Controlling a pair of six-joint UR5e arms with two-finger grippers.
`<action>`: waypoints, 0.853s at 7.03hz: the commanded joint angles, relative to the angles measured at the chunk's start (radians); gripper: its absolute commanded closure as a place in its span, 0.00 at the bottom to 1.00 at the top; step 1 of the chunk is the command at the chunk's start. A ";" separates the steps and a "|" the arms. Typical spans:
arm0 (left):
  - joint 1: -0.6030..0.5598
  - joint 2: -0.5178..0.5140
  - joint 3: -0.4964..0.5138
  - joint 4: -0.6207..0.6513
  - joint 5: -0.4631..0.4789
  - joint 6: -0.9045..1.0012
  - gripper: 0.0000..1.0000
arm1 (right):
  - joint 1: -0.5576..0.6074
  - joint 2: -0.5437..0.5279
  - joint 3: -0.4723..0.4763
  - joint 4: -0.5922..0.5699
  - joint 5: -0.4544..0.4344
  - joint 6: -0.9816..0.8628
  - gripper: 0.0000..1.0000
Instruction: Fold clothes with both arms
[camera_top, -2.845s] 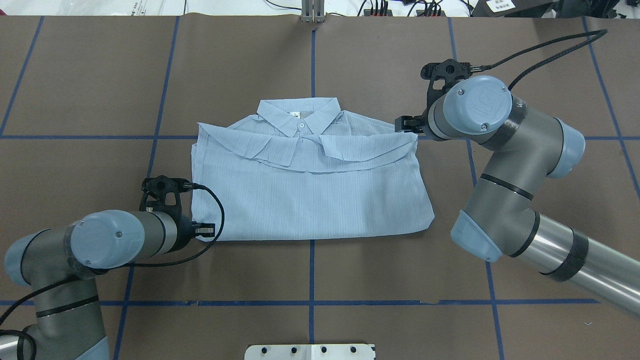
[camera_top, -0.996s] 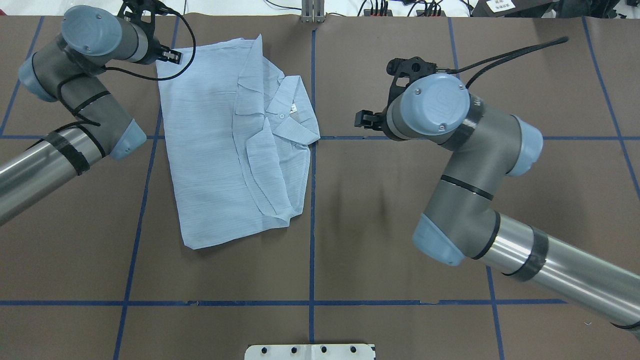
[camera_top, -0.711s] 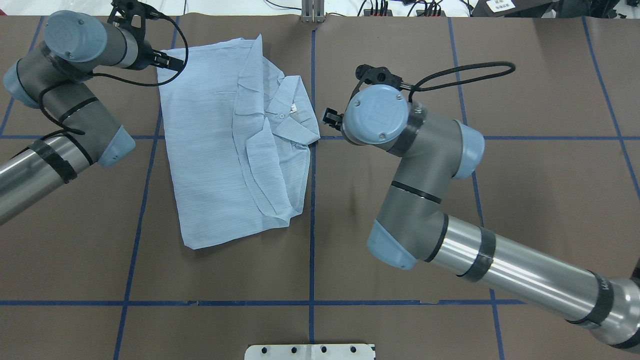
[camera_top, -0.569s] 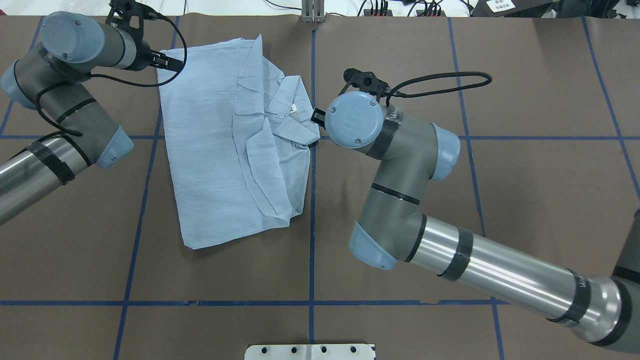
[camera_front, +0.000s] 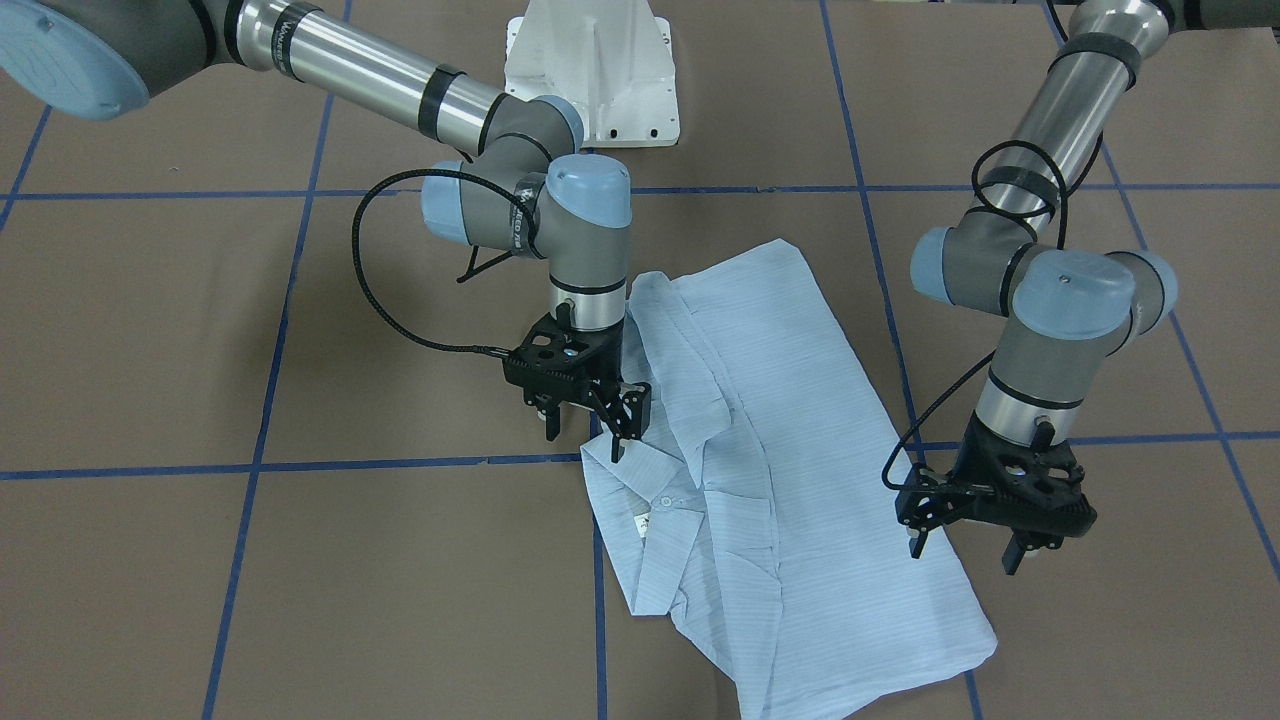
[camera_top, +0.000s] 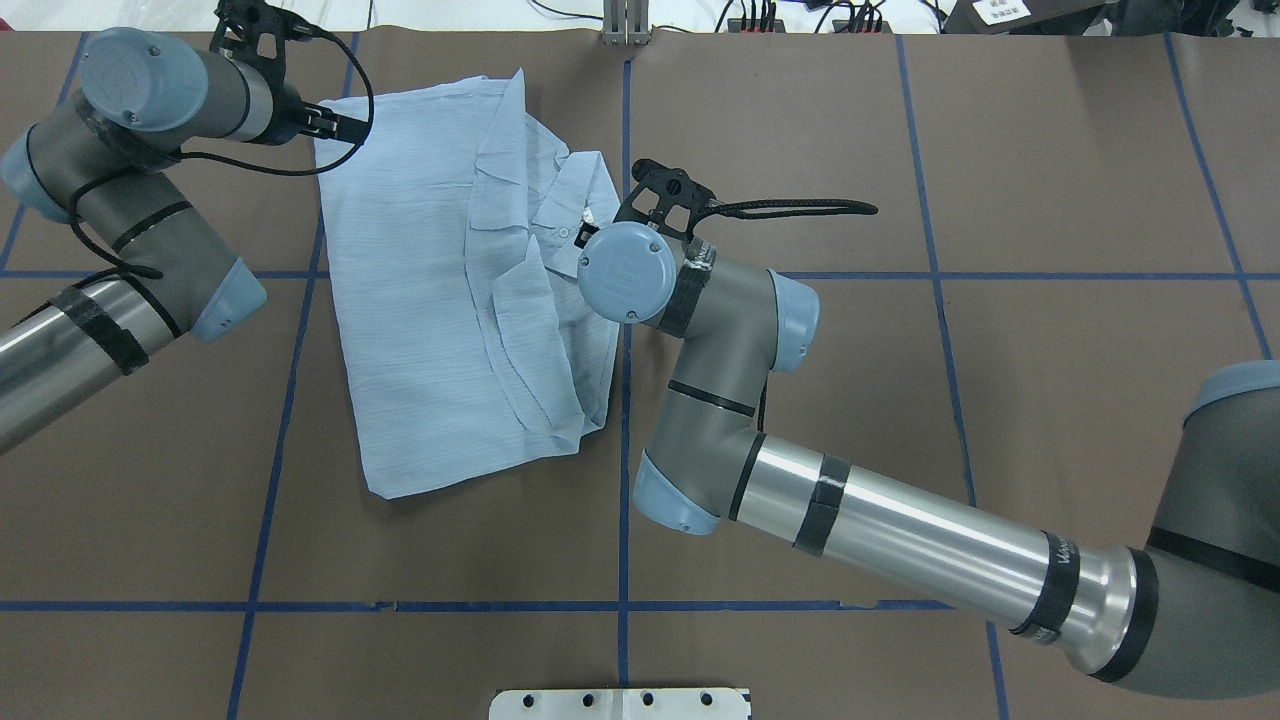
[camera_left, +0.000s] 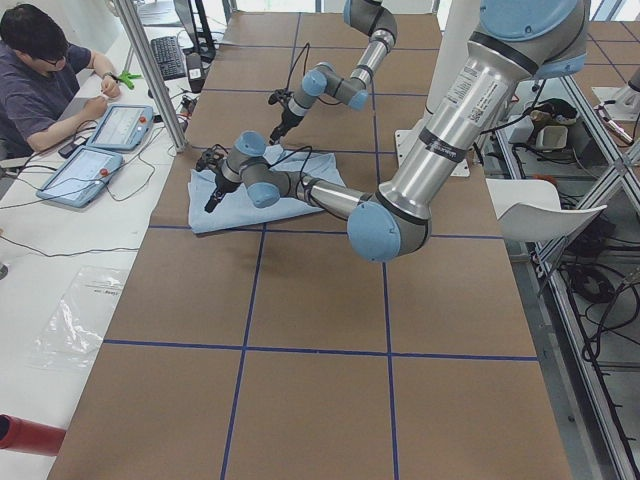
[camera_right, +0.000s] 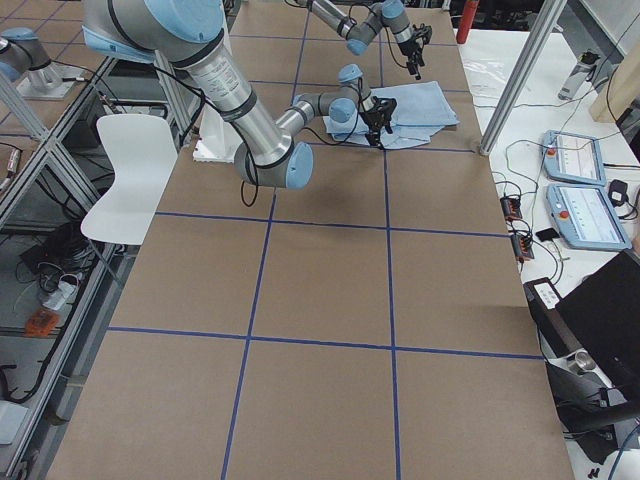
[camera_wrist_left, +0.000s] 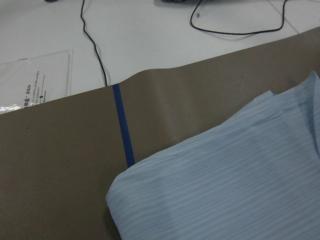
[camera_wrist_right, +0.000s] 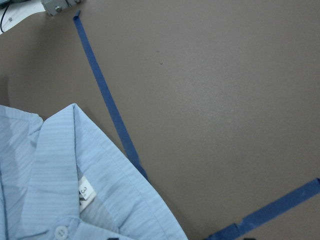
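Shirt (camera_top: 450, 300) lies folded on bench (camera_top: 900, 400), in the robot's left half, collar (camera_top: 580, 215) turned toward the right arm. Right end effector (camera_front: 585, 438): fingers spread, empty, at collar's edge. Left end effector (camera_front: 962, 550): spread wide, empty, at shirt's far corner; contact unclear.

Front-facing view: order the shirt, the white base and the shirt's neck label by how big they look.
Largest to smallest:
1. shirt
2. white base
3. neck label, by far the smallest
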 joint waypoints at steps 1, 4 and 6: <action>0.002 0.010 -0.009 0.000 0.000 -0.015 0.00 | -0.015 0.007 -0.028 0.023 -0.024 0.011 0.23; 0.004 0.014 -0.013 0.000 0.000 -0.016 0.00 | -0.023 0.014 -0.048 0.025 -0.027 0.049 0.52; 0.004 0.015 -0.013 0.000 0.000 -0.016 0.00 | -0.024 0.027 -0.048 0.023 -0.026 0.057 1.00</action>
